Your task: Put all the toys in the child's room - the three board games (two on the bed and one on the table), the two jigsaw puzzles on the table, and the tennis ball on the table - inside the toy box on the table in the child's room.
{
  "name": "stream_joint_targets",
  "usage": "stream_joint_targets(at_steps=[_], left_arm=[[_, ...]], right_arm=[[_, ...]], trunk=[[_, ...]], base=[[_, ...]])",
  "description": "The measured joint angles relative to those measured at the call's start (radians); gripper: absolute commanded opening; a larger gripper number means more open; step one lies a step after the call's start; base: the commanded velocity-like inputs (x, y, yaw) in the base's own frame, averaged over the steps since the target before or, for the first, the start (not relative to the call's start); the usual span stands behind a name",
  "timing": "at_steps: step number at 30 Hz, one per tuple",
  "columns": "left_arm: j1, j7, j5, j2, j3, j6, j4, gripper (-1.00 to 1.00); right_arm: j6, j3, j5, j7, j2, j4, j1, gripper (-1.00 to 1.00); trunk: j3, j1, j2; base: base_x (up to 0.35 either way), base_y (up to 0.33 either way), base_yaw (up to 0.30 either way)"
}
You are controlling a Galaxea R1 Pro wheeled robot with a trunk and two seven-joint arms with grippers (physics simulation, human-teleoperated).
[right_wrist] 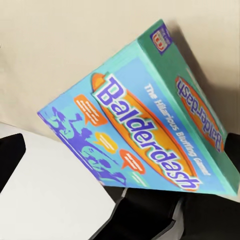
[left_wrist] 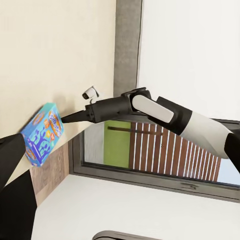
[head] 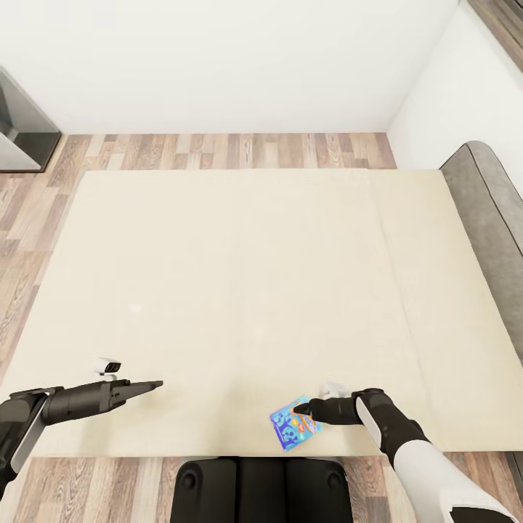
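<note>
The bed point(head: 240, 290) takes up most of the head view, its plain cream mattress lying in two sections on a light wood-plank floor point(head: 218, 151), with white walls point(head: 218, 58) behind. A grey padded headboard point(head: 488, 218) runs along the bed's right side. At the far left stands the corner of a dark glossy piece of furniture point(head: 22, 131).

The right arm point(head: 414, 450) reaches in over the near edge of the mattress. Its right pincer point(head: 301, 411) is pinching the blue board game point(head: 294, 423) at one edge, the box tilted, near the bed's near edge. In the right wrist view the box point(right_wrist: 140, 125) reads "Balderdash" in an orange oval, with teal sides and purple figures on the blue lid. In the left wrist view the same box point(left_wrist: 42, 132) hangs tilted at the tip of the right pincer point(left_wrist: 64, 118), against the mattress.

The left pincer point(head: 154, 384) hovers over the mattress near its near left edge, well apart from the game; its fingers are spread wide open, holding nothing.
</note>
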Motion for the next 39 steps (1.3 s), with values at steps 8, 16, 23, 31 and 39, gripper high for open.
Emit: stream_joint_targets(at_steps=[8, 16, 23, 31, 39], left_arm=[[0.0, 0.0, 0.0, -0.002, -0.001, 0.0, 0.0, 1.0], [0.0, 0.0, -0.001, -0.003, -0.001, 0.0, 0.0, 1.0], [0.0, 0.0, -0.001, -0.002, -0.001, 0.0, 0.0, 1.0], [0.0, 0.0, -0.002, -0.003, -0.001, 0.0, 0.0, 1.0], [0.0, 0.0, -0.002, -0.004, -0.001, 0.0, 0.0, 1.0]], right_arm=[[-0.001, -0.001, -0.003, 0.003, 0.0, 0.001, 0.0, 1.0], [-0.001, -0.001, -0.004, 0.002, -0.001, 0.003, 0.0, 1.0], [-0.001, -0.001, -0.004, 0.003, -0.002, 0.003, 0.0, 1.0], [-0.002, -0.001, -0.004, 0.003, -0.002, 0.004, 0.0, 1.0], [-0.002, -0.001, -0.004, 0.003, -0.002, 0.004, 0.0, 1.0]], trunk=[[0.0, 0.0, 0.0], [0.0, 0.0, 0.0], [0.0, 0.0, 0.0], [0.0, 0.0, 0.0], [0.0, 0.0, 0.0]], base=[[0.0, 0.0, 0.0], [0.0, 0.0, 0.0], [0.0, 0.0, 0.0], [0.0, 0.0, 0.0], [0.0, 0.046, 0.0]])
